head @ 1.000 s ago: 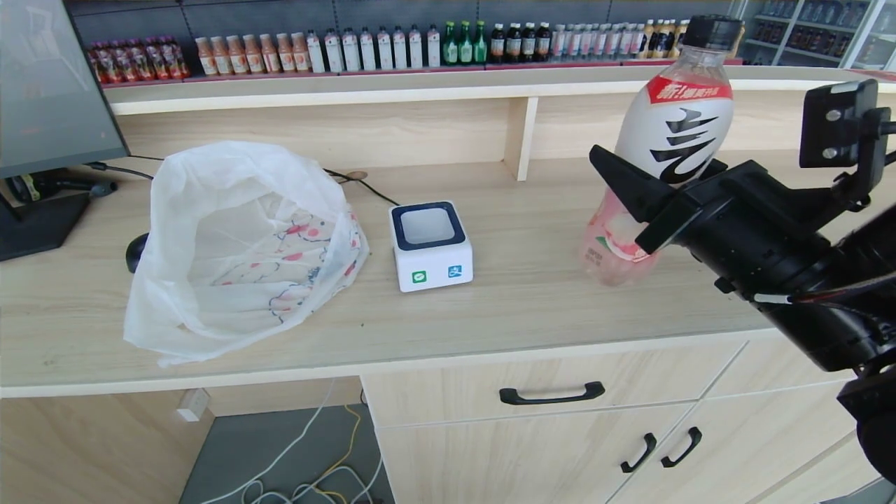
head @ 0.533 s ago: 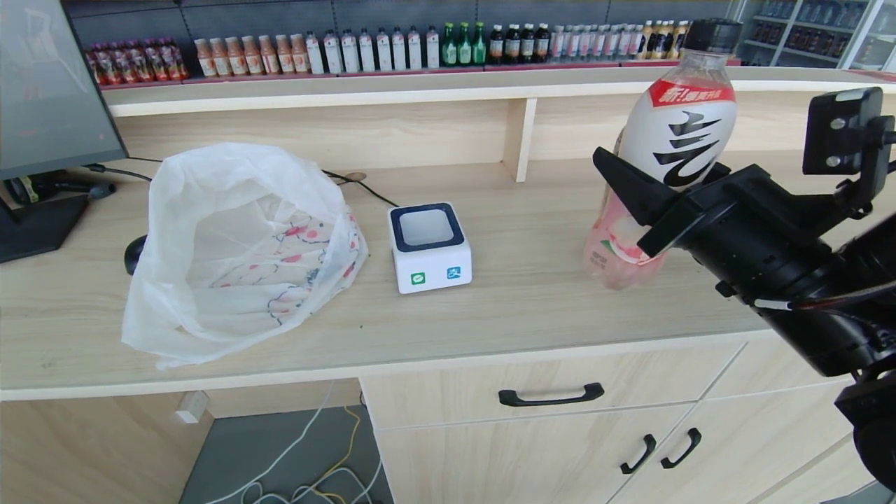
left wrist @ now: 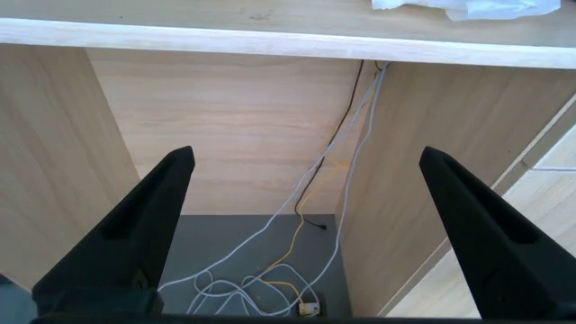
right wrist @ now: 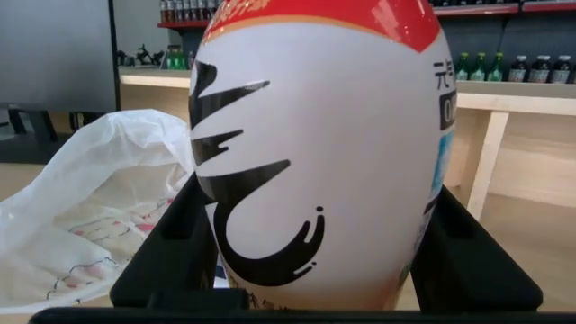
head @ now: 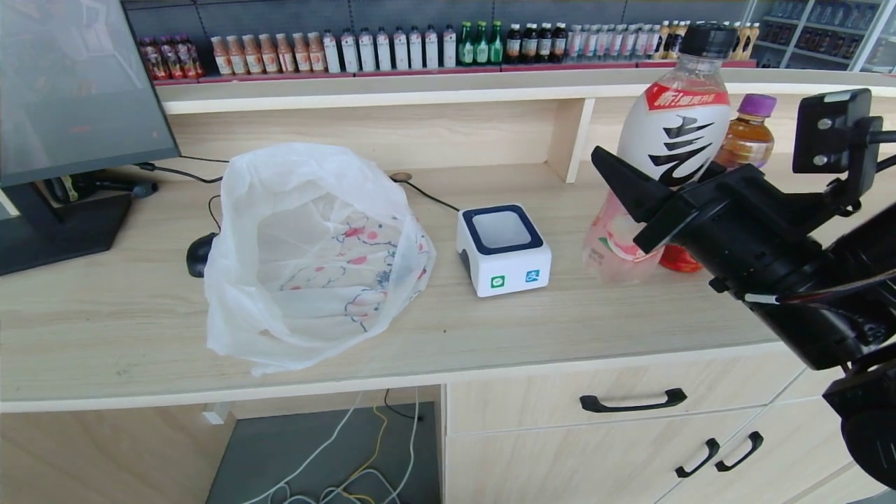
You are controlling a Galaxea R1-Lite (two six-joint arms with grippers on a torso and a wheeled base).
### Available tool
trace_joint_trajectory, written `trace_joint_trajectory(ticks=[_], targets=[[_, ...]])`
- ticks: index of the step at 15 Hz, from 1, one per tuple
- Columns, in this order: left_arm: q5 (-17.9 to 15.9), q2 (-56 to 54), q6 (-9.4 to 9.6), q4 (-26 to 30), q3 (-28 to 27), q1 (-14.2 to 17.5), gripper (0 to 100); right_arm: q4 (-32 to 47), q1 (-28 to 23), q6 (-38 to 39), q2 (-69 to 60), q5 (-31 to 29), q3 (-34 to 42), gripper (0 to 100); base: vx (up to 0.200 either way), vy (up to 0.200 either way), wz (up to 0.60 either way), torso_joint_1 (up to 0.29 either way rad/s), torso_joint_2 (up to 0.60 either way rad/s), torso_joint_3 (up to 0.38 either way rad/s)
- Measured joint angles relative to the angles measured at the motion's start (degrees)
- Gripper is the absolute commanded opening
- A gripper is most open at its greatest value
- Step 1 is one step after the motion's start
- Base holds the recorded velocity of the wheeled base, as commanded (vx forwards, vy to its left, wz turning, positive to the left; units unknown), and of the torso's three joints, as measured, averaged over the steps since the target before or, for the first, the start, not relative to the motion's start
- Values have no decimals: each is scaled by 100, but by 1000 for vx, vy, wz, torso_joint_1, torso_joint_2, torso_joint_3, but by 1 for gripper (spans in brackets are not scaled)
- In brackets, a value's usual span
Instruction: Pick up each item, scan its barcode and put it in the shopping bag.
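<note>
The right tool (head: 658, 168) is clamped on the white-and-pink bottle (head: 675, 133), one black finger pressed to each side of its white label. The bottle stands nearly upright in the grip. Its black cap and neck rise above the fingers and its pink lower part hangs below them, over the right part of the table (head: 560, 315). Whether its base touches the wood cannot be told.

To the left of the held bottle, near but apart from it, the white scanner (head: 502, 248) sits with its dark-rimmed window facing up. Further left, just beside the scanner, the translucent shopping bag (head: 315, 252) lies slumped with its mouth open.

An amber bottle with a purple cap (head: 747, 136) stands just behind the held one. A black mouse (head: 198, 253) sits at the bag's far side, and a monitor (head: 77, 84) stands at the table's left end.

The left tool (left wrist: 306, 157) has its fingers wide apart and hangs below the table's edge, facing loose cables (left wrist: 270, 279) on the floor.
</note>
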Motion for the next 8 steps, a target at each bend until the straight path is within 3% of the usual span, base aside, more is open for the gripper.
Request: trace_joint_trajectory(ticks=[8], targets=[[0,0,40,-2,0,0,100,-2,1,11,0,-6,-6,0,0,0,0,0,0,0]])
